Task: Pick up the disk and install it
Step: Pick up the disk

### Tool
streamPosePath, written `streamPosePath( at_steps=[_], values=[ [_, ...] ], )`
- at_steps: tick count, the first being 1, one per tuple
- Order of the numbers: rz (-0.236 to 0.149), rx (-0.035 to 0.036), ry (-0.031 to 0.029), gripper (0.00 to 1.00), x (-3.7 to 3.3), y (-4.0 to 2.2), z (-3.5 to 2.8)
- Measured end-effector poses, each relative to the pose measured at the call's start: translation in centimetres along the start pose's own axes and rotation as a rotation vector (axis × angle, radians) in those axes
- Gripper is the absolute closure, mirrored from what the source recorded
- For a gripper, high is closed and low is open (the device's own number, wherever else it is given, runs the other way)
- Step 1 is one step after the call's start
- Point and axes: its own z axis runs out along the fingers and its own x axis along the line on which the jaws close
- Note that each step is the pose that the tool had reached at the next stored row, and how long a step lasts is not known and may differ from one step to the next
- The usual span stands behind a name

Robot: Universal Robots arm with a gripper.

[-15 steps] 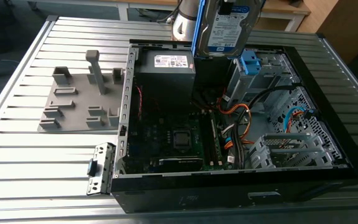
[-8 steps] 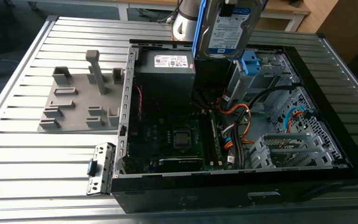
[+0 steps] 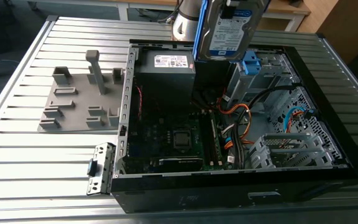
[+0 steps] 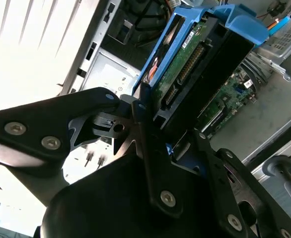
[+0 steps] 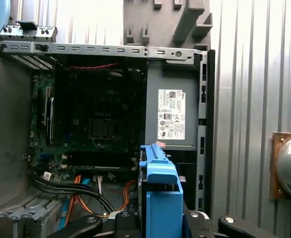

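Hanging upright over the open computer case (image 3: 353, 140), at about one o'clock in the exterior view, the disk (image 3: 229, 28) turns its white-and-blue label toward the camera; I cannot read the print. In the second wrist view the gripper (image 4: 169, 124) is clenched on the disk (image 4: 185, 64), its black fingers (image 4: 138, 111) pressed against opposite sides of the blue rail frame. At the case's eleven o'clock sits the grey power supply (image 3: 166, 79) with a white sticker (image 3: 173, 61), and a bare blue bracket (image 3: 249, 65) stands just under the disk.
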Motion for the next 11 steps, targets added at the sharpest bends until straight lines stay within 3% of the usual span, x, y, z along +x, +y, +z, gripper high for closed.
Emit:
streamPosePath(
  at_steps=[11],
  values=[
    [0.0,-0.0001,0.0012,0.64,0.87,-0.11,-0.01]
  ],
)
